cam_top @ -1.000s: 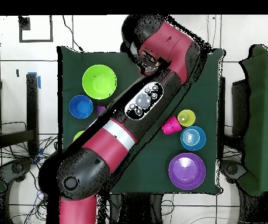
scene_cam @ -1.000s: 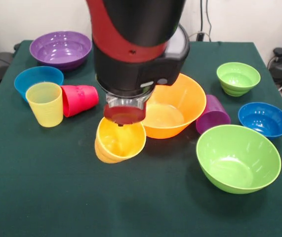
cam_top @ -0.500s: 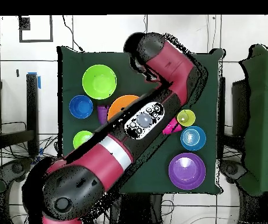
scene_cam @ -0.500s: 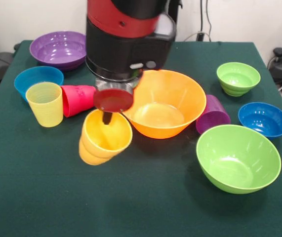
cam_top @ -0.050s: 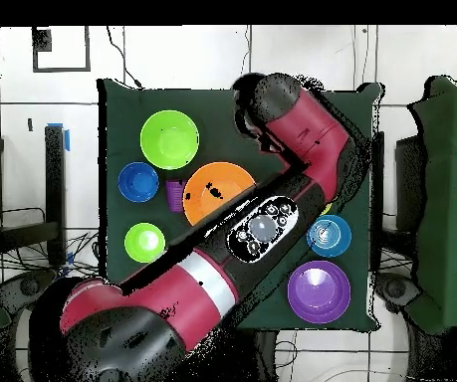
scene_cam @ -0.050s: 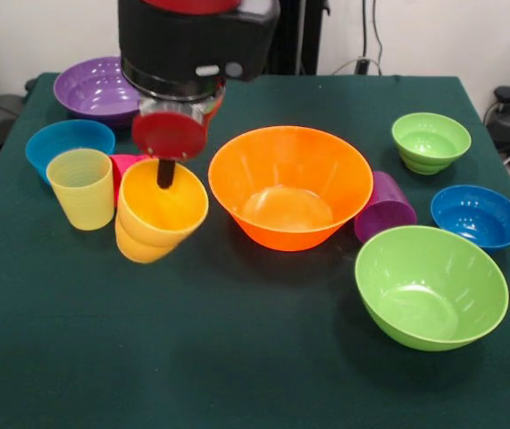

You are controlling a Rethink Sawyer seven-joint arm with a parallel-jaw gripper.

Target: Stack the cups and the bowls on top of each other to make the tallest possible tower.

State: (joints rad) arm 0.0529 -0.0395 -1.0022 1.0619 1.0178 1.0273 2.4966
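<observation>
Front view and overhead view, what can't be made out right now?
Front view: the yellow-orange ribbed plastic cup hides most of the red-pink ribbed plastic cup; the end effector has its hold masked by its red disc.
Overhead view: the red and black arm covers both cups and the pale yellow ribbed plastic cup.

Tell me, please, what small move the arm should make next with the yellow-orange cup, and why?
Probably carry it on toward the purple bowl. The gripper has one finger inside the yellow-orange cup, which hangs tilted above the cloth beside the pale yellow cup. The orange bowl sits upright and empty.
</observation>
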